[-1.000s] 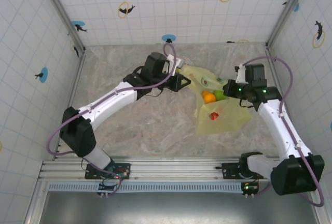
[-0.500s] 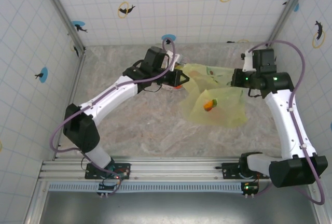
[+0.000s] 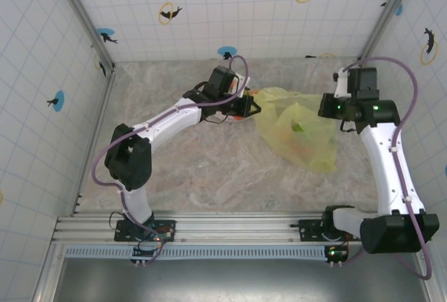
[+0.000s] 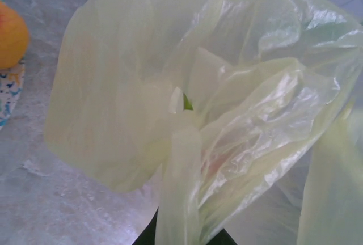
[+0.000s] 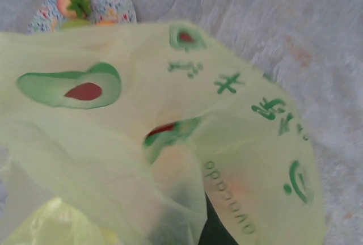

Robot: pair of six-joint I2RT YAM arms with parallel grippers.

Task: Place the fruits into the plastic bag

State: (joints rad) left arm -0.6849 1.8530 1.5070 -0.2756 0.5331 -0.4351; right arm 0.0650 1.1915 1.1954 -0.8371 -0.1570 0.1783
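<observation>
Hanging between the two arms in the top view, the plastic bag (image 3: 297, 134) is pulled taut, probably to keep its mouth open. The left pincer (image 3: 246, 108) nips its rim at 9 o'clock, the right pincer (image 3: 327, 106) at 3 o'clock, and fruits (image 3: 297, 127) show dimly through the film. From the left wrist, a twist of film runs into closed jaws at 6 o'clock; an orange fruit (image 4: 10, 34) sits on a plate (image 4: 7, 94) at 9 o'clock, outside the bag. From the right wrist, film drapes over the jaws, seemingly clamped at 6 o'clock
</observation>
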